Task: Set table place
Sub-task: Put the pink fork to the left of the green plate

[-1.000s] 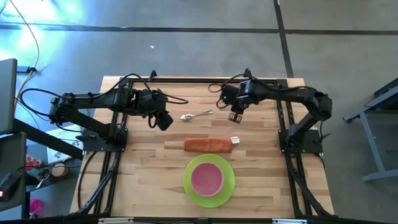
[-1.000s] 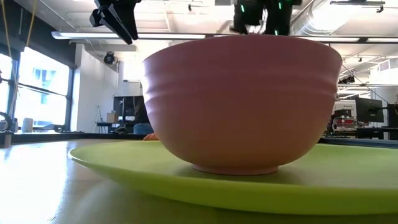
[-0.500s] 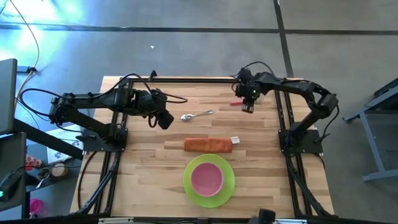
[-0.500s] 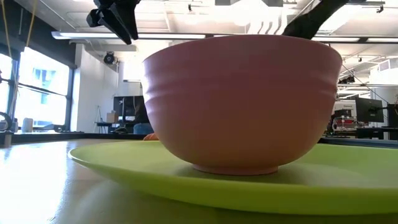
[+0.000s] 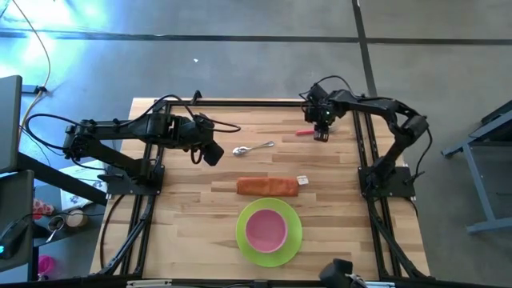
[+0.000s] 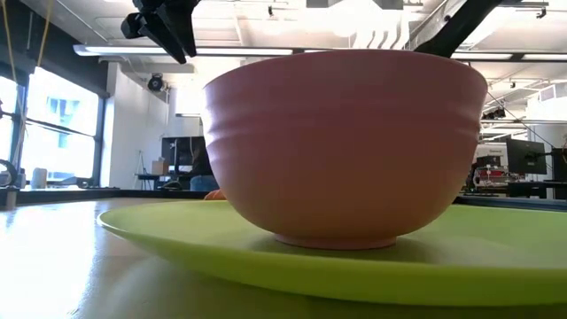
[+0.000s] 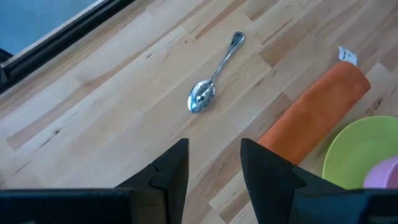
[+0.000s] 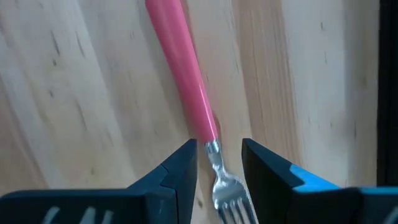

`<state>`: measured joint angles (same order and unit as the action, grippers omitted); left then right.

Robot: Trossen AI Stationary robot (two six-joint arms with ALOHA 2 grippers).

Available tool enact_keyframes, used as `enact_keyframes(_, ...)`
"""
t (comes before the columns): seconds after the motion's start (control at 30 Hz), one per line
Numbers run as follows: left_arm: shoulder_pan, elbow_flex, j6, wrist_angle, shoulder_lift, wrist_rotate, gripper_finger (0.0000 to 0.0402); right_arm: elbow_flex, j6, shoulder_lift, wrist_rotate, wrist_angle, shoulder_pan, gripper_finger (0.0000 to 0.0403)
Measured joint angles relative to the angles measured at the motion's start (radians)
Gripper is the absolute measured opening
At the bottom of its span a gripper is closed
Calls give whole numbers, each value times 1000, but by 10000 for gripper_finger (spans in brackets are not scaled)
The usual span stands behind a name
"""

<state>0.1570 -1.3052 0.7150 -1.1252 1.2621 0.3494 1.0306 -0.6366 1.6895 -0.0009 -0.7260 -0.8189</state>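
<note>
High view, near edge first: a round lime-green plate (image 5: pixel 269 233) sits on the light wood plank table (image 5: pixel 192 204) with a smaller pink bowl (image 5: pixel 266 230) inside it. Just past the plate, at 12 o'clock from it, lies a rolled orange cloth napkin (image 5: pixel 267 186) with a little white tag. Farther on, at 11 o'clock from the napkin, lies a small silver spoon (image 5: pixel 253 148), all alone. At 9 o'clock from the spoon hangs the left gripper (image 5: pixel 211 154), its two dark fingers spread apart with nothing between them. Farthest off, at 2 o'clock from the spoon near the back right corner, the right gripper (image 5: pixel 322 134) is low over a metal fork with a pink handle (image 8: pixel 186 78). Its claw is spread, one finger on each side of the fork's neck, not pinching it.
</note>
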Motion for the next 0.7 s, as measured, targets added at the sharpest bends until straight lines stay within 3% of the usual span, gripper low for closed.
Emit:
enact_keyframes(0.53,0,0,23,-7,0,-1,136,6,-57,151,-13,0,0,113)
enact_keyframes(0.6,0,0,23,-9,0,-1,136,6,-41,155,-15,-3,0,91)
enact_keyframes(0.7,0,0,23,-8,0,-1,136,9,-21,156,-17,-5,0,27)
